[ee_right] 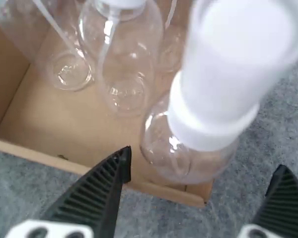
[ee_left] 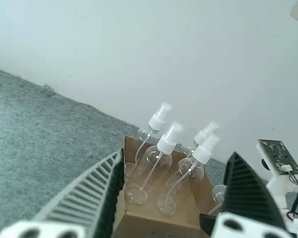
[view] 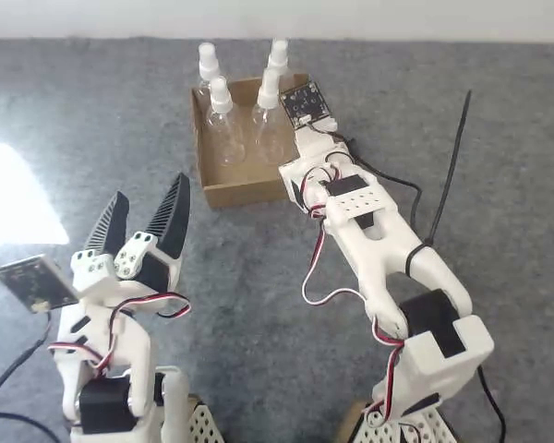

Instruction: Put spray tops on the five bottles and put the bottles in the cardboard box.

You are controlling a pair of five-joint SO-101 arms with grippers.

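The cardboard box (view: pixel 245 192) stands at the back of the table with clear bottles upright in it, each with a white spray top (view: pixel 220 95). My right gripper (ee_right: pixel 203 161) hangs open over the box's right corner. Between its fingers, untouched, stands a capped bottle (ee_right: pixel 188 153) in the box (ee_right: pixel 39 153). In the high view the right gripper (view: pixel 300 127) sits under its camera board. My left gripper (view: pixel 151 187) is open and holds nothing, raised near the front left, well short of the box. Between its fingers the left wrist view frames the box (ee_left: pixel 154 225) and several capped bottles (ee_left: pixel 161 148).
Grey carpet (view: pixel 92 111) covers the table around the box. A black cable tie (view: pixel 452 157) sticks up to the right of the right arm. Wires loop along both arms. A bright patch of light lies at the left edge (view: pixel 9 194).
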